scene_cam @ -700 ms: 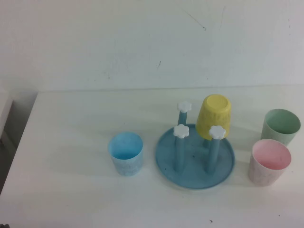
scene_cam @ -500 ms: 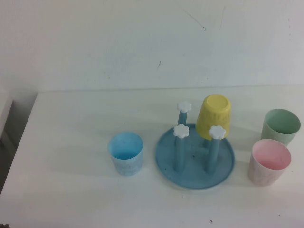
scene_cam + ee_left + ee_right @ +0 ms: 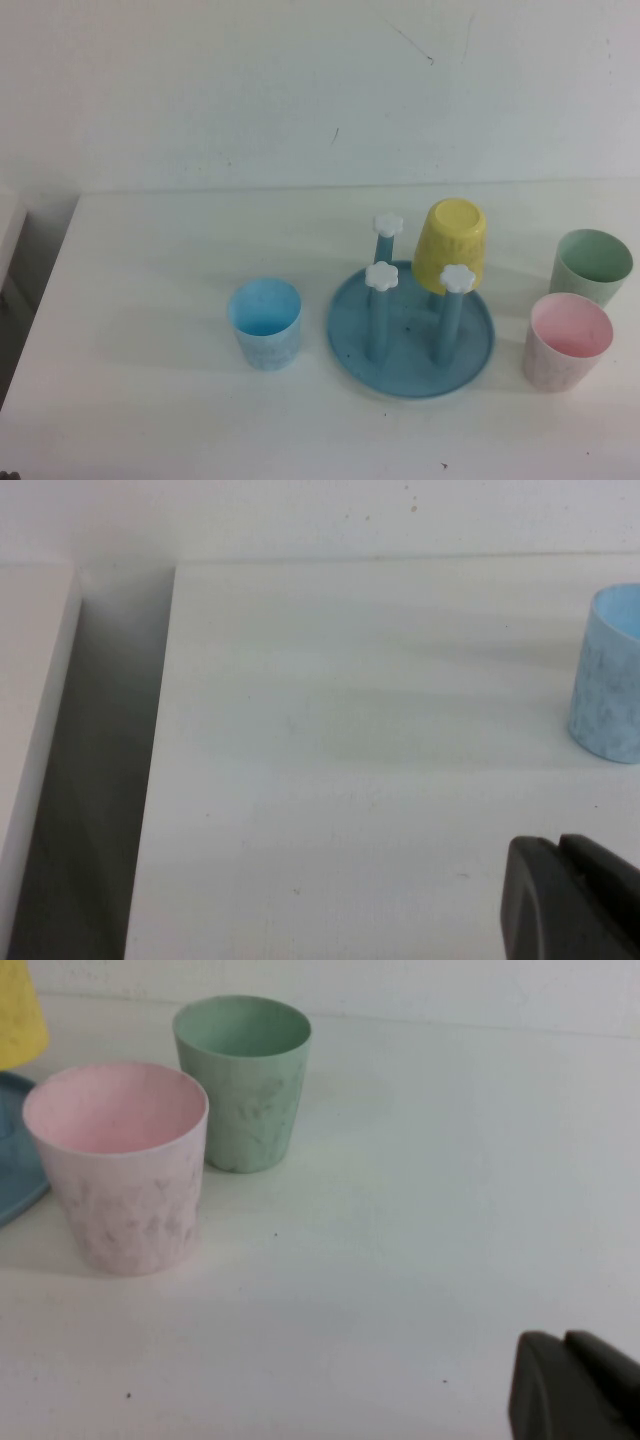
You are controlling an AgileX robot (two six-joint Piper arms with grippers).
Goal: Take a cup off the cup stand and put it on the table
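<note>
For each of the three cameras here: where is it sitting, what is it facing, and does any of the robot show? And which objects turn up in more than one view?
High view: raised on the robot's side, angled down at the table, cup stand and inverted yellow cup; no arm shows.
Left wrist view: low over the table's left part, facing the light blue cup; a dark bit of the left pincer shows.
Right wrist view: low at the right, facing the pink cup and green cup; part of the right pincer shows.
Shared: high and right wrist views both show the pink, green and yellow cups.

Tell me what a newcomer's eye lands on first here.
The yellow cup upended on a rear post of the round blue cup stand at mid-table. Around it stand a light blue cup to its left, and pink and green cups to its right. Both hands, left and right, show only at the wrist views' edges.
</note>
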